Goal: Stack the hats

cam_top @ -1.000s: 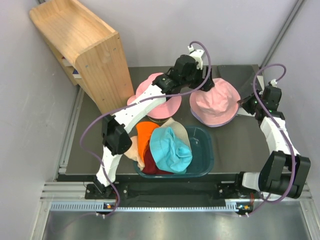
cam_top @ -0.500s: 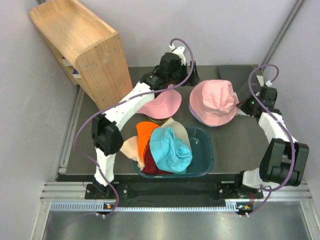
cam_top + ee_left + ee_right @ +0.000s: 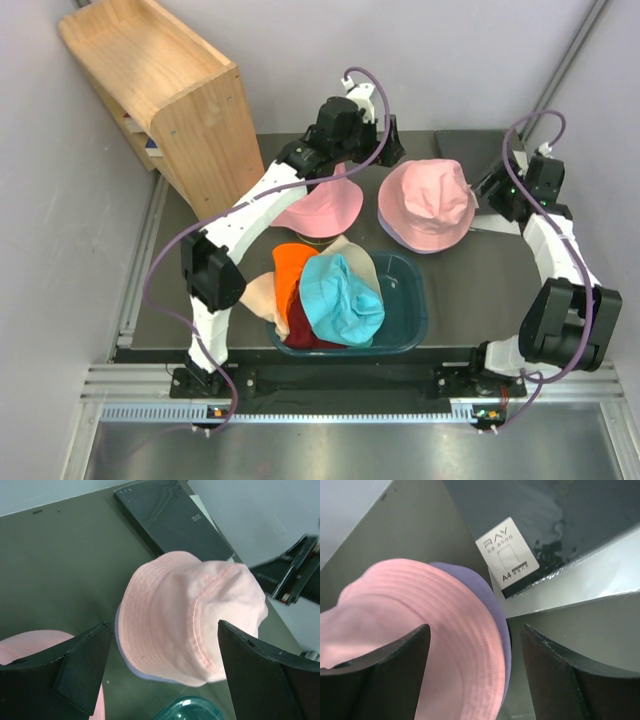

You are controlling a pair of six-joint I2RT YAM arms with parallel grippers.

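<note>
A pink hat (image 3: 428, 203) lies on a lavender hat (image 3: 400, 238) at the back right of the table. In the left wrist view the pink hat (image 3: 192, 615) fills the middle, with the lavender brim (image 3: 131, 667) under it. My left gripper (image 3: 388, 158) (image 3: 164, 626) hovers open just left of this pair, holding nothing. My right gripper (image 3: 490, 190) (image 3: 475, 672) stands open at the pair's right edge, with the pink brim (image 3: 420, 645) and lavender brim (image 3: 497, 612) just beyond its fingertips. Another pink hat (image 3: 322, 208) lies under my left arm.
A dark teal tub (image 3: 408, 322) at the front holds a teal hat (image 3: 342, 300), an orange hat (image 3: 292, 272), a beige hat (image 3: 358, 258) and a maroon hat (image 3: 305, 338). A wooden shelf (image 3: 165, 100) stands at the back left. A black board (image 3: 470, 148) lies at the back right.
My right gripper has opened and let go of the pink hat's brim. My left gripper has drawn back to the left, off the pink hat, and opened a little wider.
</note>
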